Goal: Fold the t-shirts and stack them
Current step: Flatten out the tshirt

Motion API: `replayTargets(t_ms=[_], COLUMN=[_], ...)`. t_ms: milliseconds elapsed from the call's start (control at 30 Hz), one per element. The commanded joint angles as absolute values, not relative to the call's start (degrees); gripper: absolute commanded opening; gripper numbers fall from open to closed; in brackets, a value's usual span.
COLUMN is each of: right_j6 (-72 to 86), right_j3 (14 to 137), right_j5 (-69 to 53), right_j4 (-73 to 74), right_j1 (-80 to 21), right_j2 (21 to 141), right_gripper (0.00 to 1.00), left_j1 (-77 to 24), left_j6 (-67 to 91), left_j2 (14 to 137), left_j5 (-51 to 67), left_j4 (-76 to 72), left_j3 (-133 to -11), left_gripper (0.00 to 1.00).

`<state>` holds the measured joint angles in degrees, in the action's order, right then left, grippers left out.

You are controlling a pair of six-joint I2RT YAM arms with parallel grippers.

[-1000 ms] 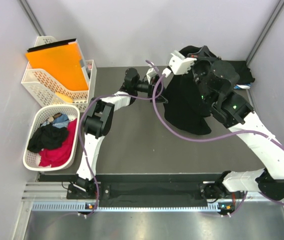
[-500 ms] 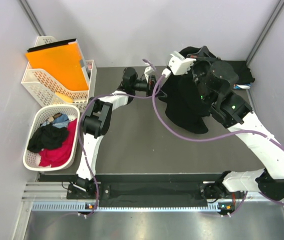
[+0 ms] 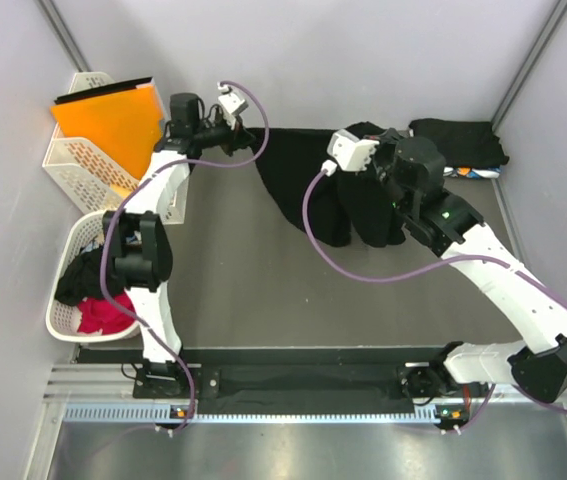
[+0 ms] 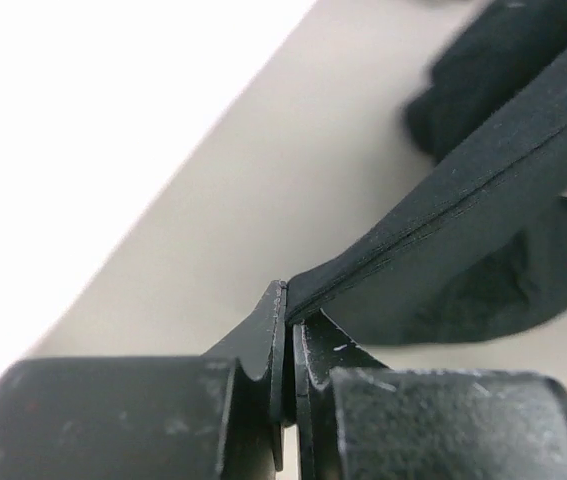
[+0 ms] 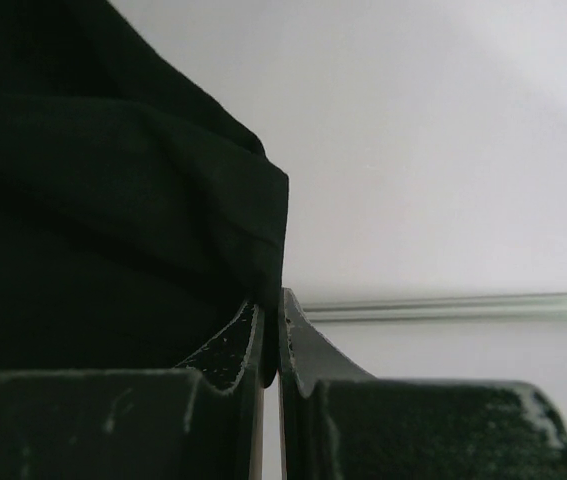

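ROBOT ARMS SPREAD A SHIRT: Two robot arms held a black t-shirt (image 3: 308, 190) aloft over the 12 o'clock side of the dark table (image 3: 243, 290), its top edge stretched between them and its body hanging in loose folds. The left gripper (image 4: 287, 312), reaching in from 11 o'clock, was pinched tight on one layered edge of the cloth. The right gripper (image 5: 271, 345), toward 1 o'clock, was clamped on the other. The step in hand appeared to be spreading the shirt before folding. The next move likely called for lowering it flat onto the surface without slackening that edge. More shirts (image 3: 98, 285) lay heaped in the white basket (image 3: 58, 325) at 9 o'clock, and a folded dark pile (image 3: 458, 138) sat at 2 o'clock.
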<state>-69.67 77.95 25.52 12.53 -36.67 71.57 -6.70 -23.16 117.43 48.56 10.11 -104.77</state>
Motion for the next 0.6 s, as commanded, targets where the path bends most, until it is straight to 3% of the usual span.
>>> replayTargets(t_ms=[0,233,567], right_j6=[-64.7,-58.4,-46.1], right_j3=[78.9,78.2,86.9], right_j5=[20.2,7.4,-6.1], right_j4=[12.0,17.8,25.7], right_j1=[-34.4,-32.1,-32.1], right_j2=[72.2,79.8,95.0], right_gripper=[0.00,0.02,0.15], left_j1=[-7.5,-9.0,-14.1], left_j6=[-32.3,-33.5,-43.6], left_j2=[108.6,103.0,93.9], left_j5=[33.2,24.3,7.5], left_j4=[10.1,6.0,-7.4], left_j3=[-102.8,-101.3,-87.5], left_gripper=[0.00,0.00,0.00])
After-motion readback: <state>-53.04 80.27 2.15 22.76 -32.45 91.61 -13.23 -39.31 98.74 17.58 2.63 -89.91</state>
